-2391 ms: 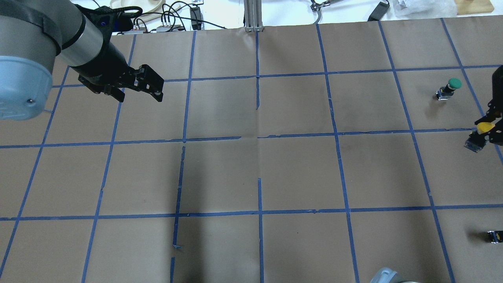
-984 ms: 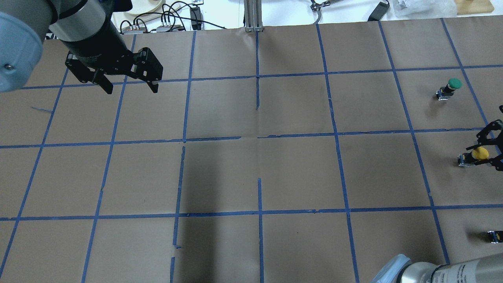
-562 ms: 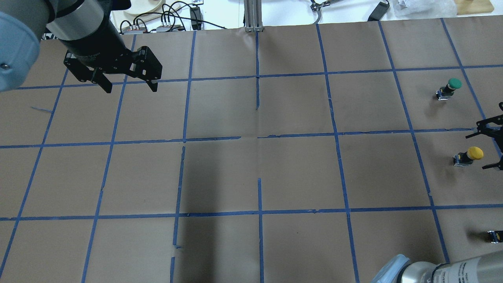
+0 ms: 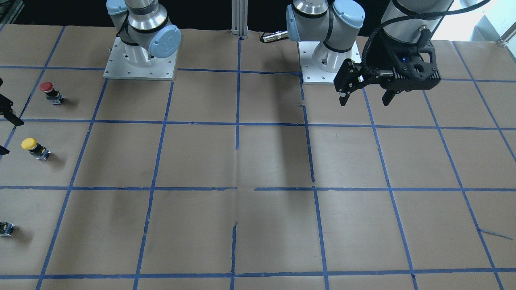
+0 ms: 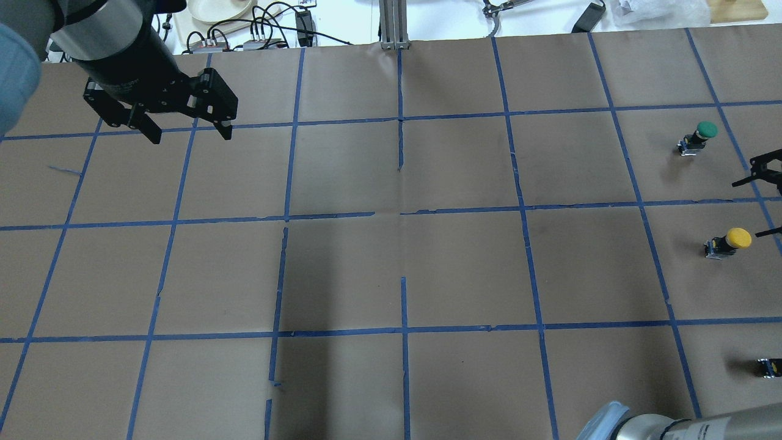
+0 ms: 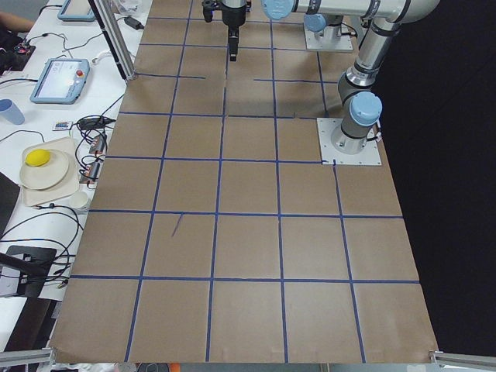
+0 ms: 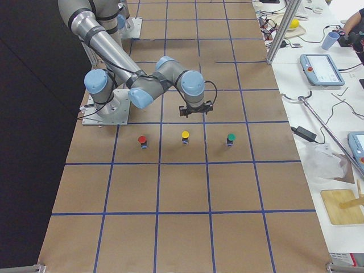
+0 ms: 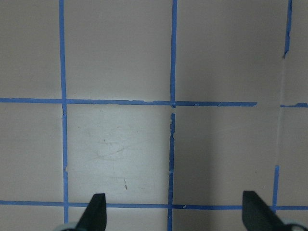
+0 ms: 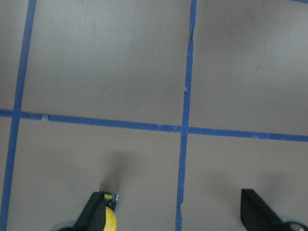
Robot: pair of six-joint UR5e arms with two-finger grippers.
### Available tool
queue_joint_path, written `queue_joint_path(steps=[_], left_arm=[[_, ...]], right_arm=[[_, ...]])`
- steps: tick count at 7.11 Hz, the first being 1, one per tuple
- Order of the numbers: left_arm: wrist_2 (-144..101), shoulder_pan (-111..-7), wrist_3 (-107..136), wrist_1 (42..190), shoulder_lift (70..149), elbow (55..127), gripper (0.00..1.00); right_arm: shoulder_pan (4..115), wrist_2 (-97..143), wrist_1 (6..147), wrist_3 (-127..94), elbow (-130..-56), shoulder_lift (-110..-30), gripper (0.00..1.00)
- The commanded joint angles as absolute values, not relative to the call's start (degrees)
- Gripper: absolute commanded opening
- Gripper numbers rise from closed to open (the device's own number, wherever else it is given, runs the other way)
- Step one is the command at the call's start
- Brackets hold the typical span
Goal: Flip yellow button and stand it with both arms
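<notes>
1. The yellow button (image 5: pixel 730 240) stands upright, cap up, on the table (image 5: pixel 464 269), inside a grid square on the robot's right side.
2. The right gripper (image 5: pixel 748 208) hangs just beside it, fingers spread wide and holding nothing. In the right wrist view the cap shows at the bottom edge next to one fingertip (image 9: pixel 97 214); contact cannot be judged.
3. The left gripper (image 5: pixel 189 133) hovers over the table's left part, fingers apart and empty, well apart from the yellow button.
4. The red button (image 4: pixel 50 92) and green button (image 5: pixel 702 135) stand upright on either side of the yellow button, in one row, each apart from it.
5. On the side bench, a plate (image 6: pixel 27 184) holds a round yellow object (image 6: pixel 37 158).
6. Bare paper surrounds the row, with whole grid squares between it and the table's right end.
</notes>
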State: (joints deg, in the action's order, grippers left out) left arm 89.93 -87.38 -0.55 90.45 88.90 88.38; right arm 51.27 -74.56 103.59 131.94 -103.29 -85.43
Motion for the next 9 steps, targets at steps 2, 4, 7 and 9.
queue_joint_path(steps=[2,4,7,9], left_arm=[[90.0,-87.4,-0.1,90.4,89.2,88.3,1.00],[90.0,-87.4,0.1,90.3,89.1,88.7,1.00],[89.8,-87.4,0.1,90.3,89.2,88.2,1.00],[89.8,-87.4,0.1,90.3,89.3,87.9,1.00]], right_arm=[[74.5,-75.4,98.5,90.8,-94.8,-87.5,1.00],[87.0,-77.5,99.2,64.1,-92.7,-87.5,1.00],[94.6,-83.8,95.6,29.4,-87.4,-87.5,1.00],[95.5,-86.9,89.1,10.3,-81.2,-87.3,1.00]])
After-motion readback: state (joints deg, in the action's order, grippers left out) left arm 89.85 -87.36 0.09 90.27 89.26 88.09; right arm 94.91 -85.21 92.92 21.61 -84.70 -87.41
